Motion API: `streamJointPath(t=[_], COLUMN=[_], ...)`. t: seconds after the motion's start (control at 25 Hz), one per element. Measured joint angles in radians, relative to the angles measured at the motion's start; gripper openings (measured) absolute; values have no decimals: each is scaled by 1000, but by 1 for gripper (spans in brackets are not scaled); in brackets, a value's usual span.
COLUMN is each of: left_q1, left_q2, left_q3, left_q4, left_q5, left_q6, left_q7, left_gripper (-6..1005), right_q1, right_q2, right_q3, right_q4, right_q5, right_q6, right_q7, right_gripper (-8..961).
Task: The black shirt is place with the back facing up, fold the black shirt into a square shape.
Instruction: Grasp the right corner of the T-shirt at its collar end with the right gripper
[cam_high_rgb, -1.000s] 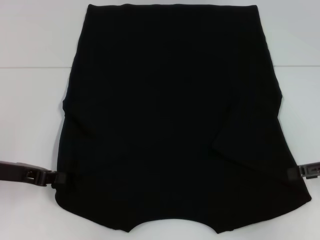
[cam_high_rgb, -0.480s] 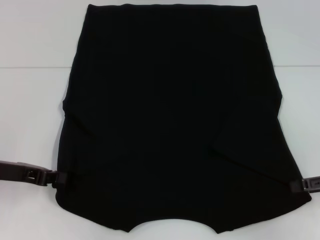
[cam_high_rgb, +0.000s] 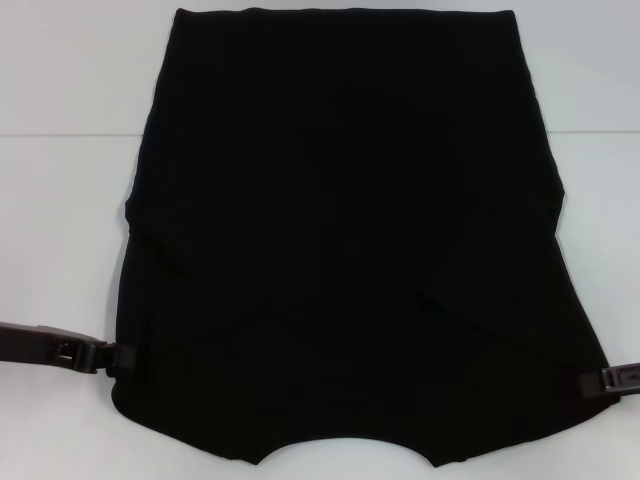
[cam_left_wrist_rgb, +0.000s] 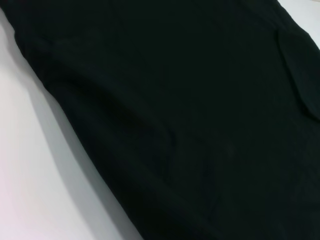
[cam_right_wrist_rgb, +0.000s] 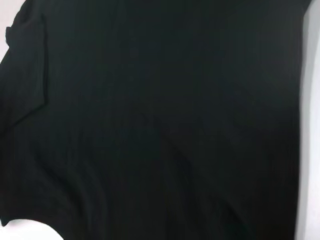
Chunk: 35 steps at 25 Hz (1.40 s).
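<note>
The black shirt (cam_high_rgb: 345, 240) has both grippers' tips at its sides — its near edge is fully in the frame.

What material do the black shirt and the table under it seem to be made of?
The black shirt looks like soft matte knit cloth: it lies limp with shallow creases and folded-in sleeves. The table seems hard, smooth white laminate or a similar sheet, showing a faint sheen.

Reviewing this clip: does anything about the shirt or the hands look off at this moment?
Nothing alarming. The black shirt lies flat on the white table, sleeves already folded in, with a diagonal fold edge on its right side. The left hand and right hand sit at its near side edges.
</note>
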Motion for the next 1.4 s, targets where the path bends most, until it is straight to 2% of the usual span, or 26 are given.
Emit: streamJointPath(t=[0.44,0.68,0.92,1.04,1.4], left_q1=[-2,-2,-3,-5,-9], left_q2=[0,0,0,2,4], left_q3=[0,0,0,-2,0], left_q4=[-3,-3,-9,-16,-31], left_q5=[0,0,0,0,0], left_q6=[-11,-14,-17,-17,-26], left_q7=[7,8,13,17,19], left_gripper=[-2,-2,1,5,16], right_q1=[42,43,33,31,18], right_q2=[27,20,13,17,23], right_q3=[-8,-6,10,9,11], right_q4=[0,0,0,0,0], right_q5=[0,0,0,0,0], right_q6=[-25,-20,-21,-18,-7], right_q7=[-13,-3,1,1,-3], right_gripper=[885,848,627,412,196])
